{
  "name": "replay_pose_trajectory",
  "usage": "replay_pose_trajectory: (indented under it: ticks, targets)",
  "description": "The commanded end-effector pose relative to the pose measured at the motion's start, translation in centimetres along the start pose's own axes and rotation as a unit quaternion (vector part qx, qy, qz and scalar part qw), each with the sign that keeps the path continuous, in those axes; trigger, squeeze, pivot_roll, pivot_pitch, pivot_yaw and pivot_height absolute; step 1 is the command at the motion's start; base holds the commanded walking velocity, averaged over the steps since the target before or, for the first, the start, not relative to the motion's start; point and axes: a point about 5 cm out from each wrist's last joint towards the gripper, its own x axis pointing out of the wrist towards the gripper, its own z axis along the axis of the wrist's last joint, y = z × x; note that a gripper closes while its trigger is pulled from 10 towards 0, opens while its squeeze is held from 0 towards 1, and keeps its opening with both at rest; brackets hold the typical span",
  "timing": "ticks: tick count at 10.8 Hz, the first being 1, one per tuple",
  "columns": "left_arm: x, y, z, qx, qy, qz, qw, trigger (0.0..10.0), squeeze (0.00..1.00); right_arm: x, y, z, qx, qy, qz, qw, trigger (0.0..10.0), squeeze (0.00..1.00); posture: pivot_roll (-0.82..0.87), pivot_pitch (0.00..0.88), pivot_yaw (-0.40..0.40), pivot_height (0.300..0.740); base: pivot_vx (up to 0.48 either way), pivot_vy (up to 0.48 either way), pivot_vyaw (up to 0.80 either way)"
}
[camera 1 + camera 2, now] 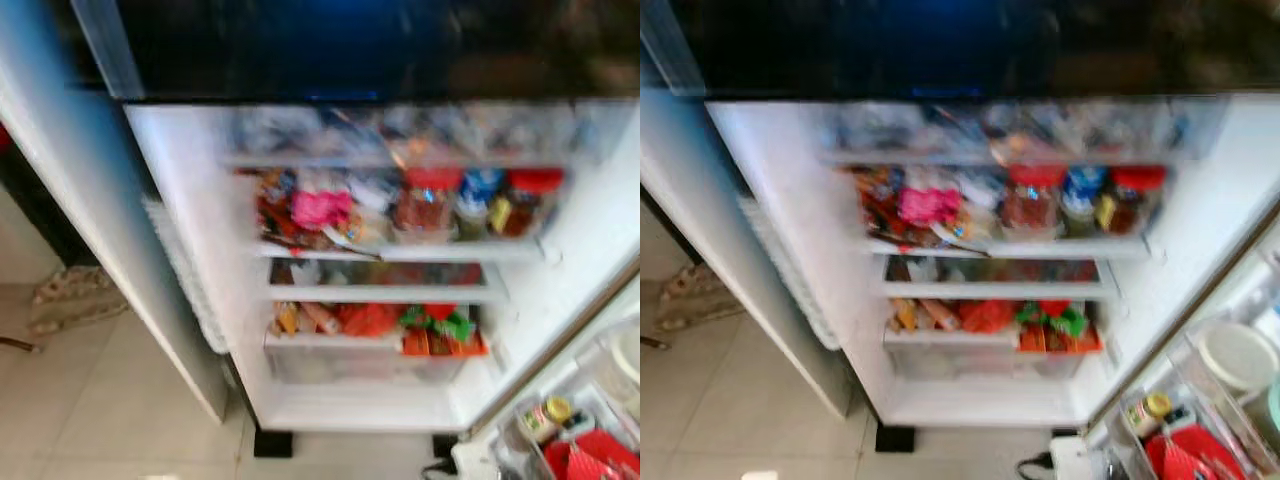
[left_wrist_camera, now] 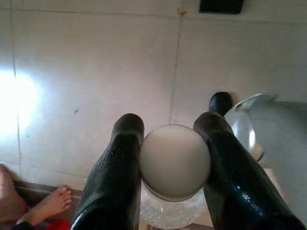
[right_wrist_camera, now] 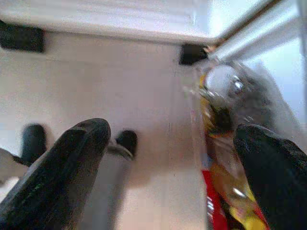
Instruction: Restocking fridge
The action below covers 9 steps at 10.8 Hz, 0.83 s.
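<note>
- Fridge [image 1: 200,260]: open, white smooth walls, some of its shelves crowded; blurred in both eye views. The step in hand appears to be carrying an item up to it; the next move calls for finding a free gap, which the shelf below the jars seems to offer.
- Door [image 1: 1230,300]: swung out at the fridge's right edge, with clear plastic bins [image 1: 1200,420] holding a white lid, a small yellow-capped jar and something red.
- Floor [image 1: 120,400]: pale glossy tiles; a bare foot [image 2: 50,203] of a person stands on it, near the left gripper's view.
- Middle shelf [image 1: 400,250]: red-lidded jars [image 1: 430,200] and a pink packet [image 1: 320,210]; soft wrappers beside hard glass.
- Bottle [image 2: 175,160]: the task's thing, seen cap-on; round ribbed pale cap over a clear dimpled body.
- Left gripper [image 2: 175,165]: black fingers [image 2: 120,182] pressed against either side of the cap, clamped on the bottle above the floor.
- Right gripper [image 3: 177,163]: fingers spread wide, holding nothing, beside the door bins.
</note>
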Motion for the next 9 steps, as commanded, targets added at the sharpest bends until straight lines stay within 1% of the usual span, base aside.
replay_pose_trajectory:
  ticks: [1,2,3,6,9]
  targets:
    - [-0.18,0.21,-1.05,0.000,0.016,0.000,1.000,10.0,0.00,0.06,0.34,0.18,-0.005,0.004,0.001,1.000,10.0,0.00,0.03,0.000,0.017,0.740,0.000,0.000,0.00]
    - [-0.18,0.19,-1.04,0.000,0.016,-0.001,1.000,10.0,0.00,0.07,0.08,0.04,-0.022,0.019,-0.018,0.999,10.0,0.00,0.03,0.000,0.016,0.740,0.000,0.000,0.00]
    - [-0.18,0.19,-1.03,0.000,0.015,-0.001,1.000,10.0,0.00,0.06,-0.01,-0.02,-0.015,0.019,-0.031,0.999,10.0,0.00,0.03,0.000,0.016,0.740,0.000,0.000,0.00]
    - [-0.17,0.18,-1.02,0.000,0.015,0.000,1.000,10.0,0.00,0.06,-0.17,-0.04,-0.024,0.025,-0.046,0.998,10.0,0.00,0.03,0.000,0.015,0.740,0.000,0.000,0.00]
    - [-0.18,0.21,-1.06,0.001,0.015,0.000,1.000,10.0,0.00,0.04,-0.20,-0.06,-0.021,0.022,-0.055,0.998,10.0,0.00,0.03,0.000,0.017,0.740,0.000,0.000,0.00]
